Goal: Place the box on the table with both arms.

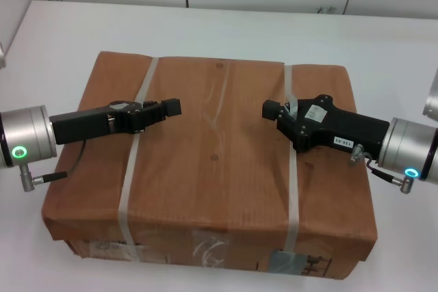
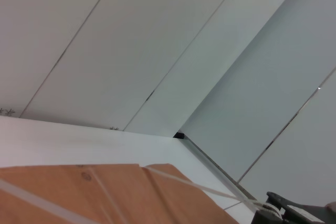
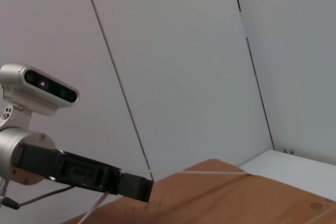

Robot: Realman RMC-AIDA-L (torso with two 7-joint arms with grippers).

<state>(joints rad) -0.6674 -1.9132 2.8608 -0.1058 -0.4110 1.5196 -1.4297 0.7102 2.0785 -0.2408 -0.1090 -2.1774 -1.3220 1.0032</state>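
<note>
Box (image 1: 212, 162) on table (image 1: 61, 39); left gripper (image 1: 171, 107) and right gripper (image 1: 272, 109) over its top, facing inward, fingers shut.

You see the box (image 1: 212, 162) sitting on the table (image 1: 61, 32), the left gripper (image 1: 171, 107) over its left part, the right gripper (image 1: 272, 109) over its right, tips facing, well apart.
</note>
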